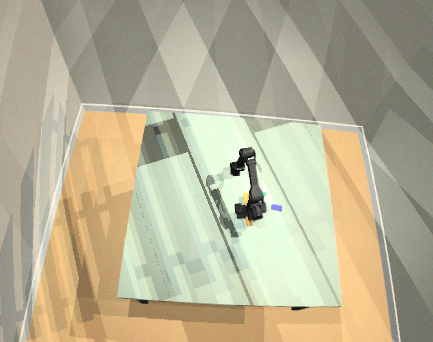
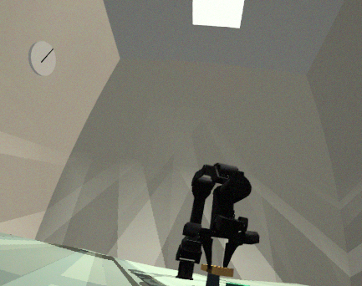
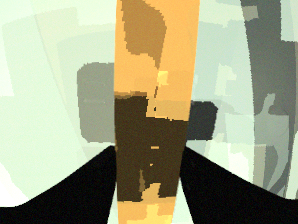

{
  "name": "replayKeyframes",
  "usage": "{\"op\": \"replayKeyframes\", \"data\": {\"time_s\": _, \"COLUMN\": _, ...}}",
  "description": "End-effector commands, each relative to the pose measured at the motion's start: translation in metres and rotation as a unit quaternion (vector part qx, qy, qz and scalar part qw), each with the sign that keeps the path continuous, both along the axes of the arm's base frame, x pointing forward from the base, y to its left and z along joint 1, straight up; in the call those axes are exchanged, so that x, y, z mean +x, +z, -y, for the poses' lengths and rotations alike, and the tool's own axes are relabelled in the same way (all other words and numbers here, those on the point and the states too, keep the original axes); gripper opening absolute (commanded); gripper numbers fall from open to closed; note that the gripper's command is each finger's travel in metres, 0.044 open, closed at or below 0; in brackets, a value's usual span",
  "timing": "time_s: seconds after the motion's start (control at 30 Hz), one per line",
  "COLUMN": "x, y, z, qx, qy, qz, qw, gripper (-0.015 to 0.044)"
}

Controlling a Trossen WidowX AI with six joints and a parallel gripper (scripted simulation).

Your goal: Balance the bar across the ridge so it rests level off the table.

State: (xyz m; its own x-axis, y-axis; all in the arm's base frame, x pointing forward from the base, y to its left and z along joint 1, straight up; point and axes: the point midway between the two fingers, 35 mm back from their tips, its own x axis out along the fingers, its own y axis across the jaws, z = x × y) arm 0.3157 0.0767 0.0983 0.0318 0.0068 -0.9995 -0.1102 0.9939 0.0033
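The orange bar (image 1: 246, 198) (image 2: 221, 271) (image 3: 157, 55) is between the two fingertips of my gripper (image 2: 217, 268) (image 3: 148, 153), which is shut on it near its middle. In the wrist view the bar runs from top to bottom of the picture. The dark blue-grey ridge (image 2: 212, 280) (image 3: 203, 120) stands under the bar; only its right end shows beside the bar in the wrist view. In the exterior view the ridge's top meets the bar's lower edge. Whether they touch cannot be told. The arm hides the middle of the bar in the top view.
A small blue block (image 1: 276, 207) lies on the pale green table (image 1: 288, 270) to the right of the gripper in the top view. A green object (image 1: 264, 194) (image 2: 237, 284) shows beside the arm, mostly hidden. Strong shadows cross the table.
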Motion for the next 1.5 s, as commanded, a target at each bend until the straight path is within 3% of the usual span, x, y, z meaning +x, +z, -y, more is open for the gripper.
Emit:
{"op": "replayKeyframes", "data": {"time_s": 0.0, "x": 0.0000, "y": 0.0000, "z": 0.0000, "qx": 0.000, "qy": 0.000, "qz": 0.000, "qw": 1.000, "gripper": 0.0000}}
{"op": "replayKeyframes", "data": {"time_s": 0.23, "x": 0.0000, "y": 0.0000, "z": 0.0000, "qx": 0.000, "qy": 0.000, "qz": 0.000, "qw": 1.000, "gripper": 0.0000}}
{"op": "replayKeyframes", "data": {"time_s": 0.47, "x": 0.0000, "y": 0.0000, "z": 0.0000, "qx": 0.000, "qy": 0.000, "qz": 0.000, "qw": 1.000, "gripper": 0.0167}}
{"op": "replayKeyframes", "data": {"time_s": 1.47, "x": 0.0000, "y": 0.0000, "z": 0.0000, "qx": 0.000, "qy": 0.000, "qz": 0.000, "qw": 1.000, "gripper": 0.0171}}
